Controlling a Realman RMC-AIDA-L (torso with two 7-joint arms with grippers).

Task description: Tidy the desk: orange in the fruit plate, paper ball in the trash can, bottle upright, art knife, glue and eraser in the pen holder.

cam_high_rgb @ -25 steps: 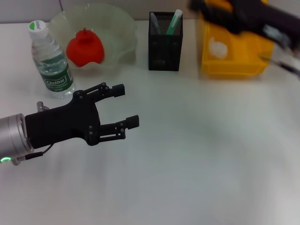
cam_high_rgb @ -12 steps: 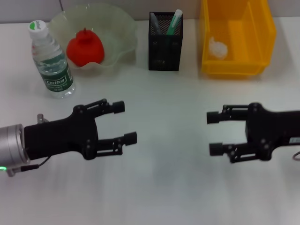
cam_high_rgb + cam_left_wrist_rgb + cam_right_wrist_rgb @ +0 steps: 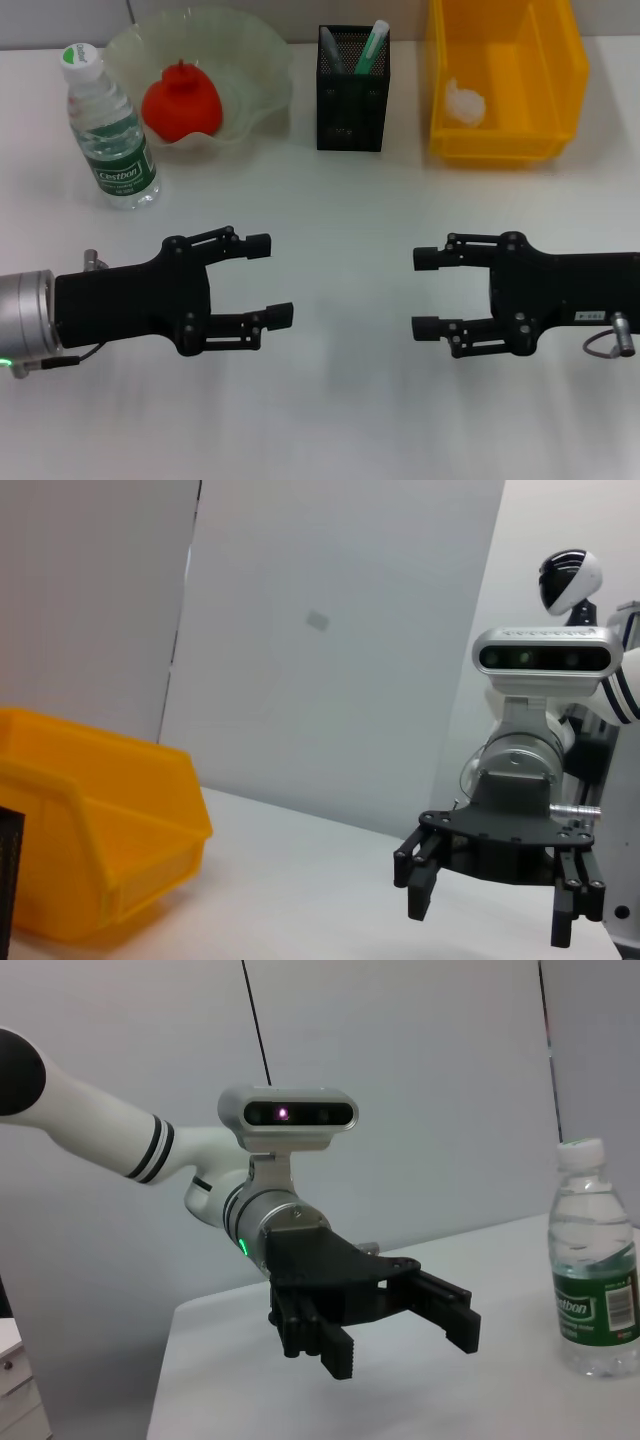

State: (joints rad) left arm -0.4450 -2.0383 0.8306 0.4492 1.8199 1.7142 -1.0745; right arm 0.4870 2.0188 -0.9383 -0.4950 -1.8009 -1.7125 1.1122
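Note:
The orange (image 3: 181,103) lies in the fruit plate (image 3: 255,60) at the back left. The bottle (image 3: 108,128) stands upright beside it and also shows in the right wrist view (image 3: 597,1260). The art knife (image 3: 373,46) and the glue (image 3: 333,50) stand in the pen holder (image 3: 352,103). The paper ball (image 3: 466,102) lies in the trash can (image 3: 500,140). The eraser is out of view. My left gripper (image 3: 269,279) is open and empty over the table at the front left. My right gripper (image 3: 426,293) is open and empty, facing it from the right.
The white table (image 3: 340,210) stretches bare between the two grippers and the row of containers at the back. The trash can also shows in the left wrist view (image 3: 90,840).
My right arm came down from above the trash can to the front right of the table, then moved a little leftward. My left gripper dropped slightly toward the front.

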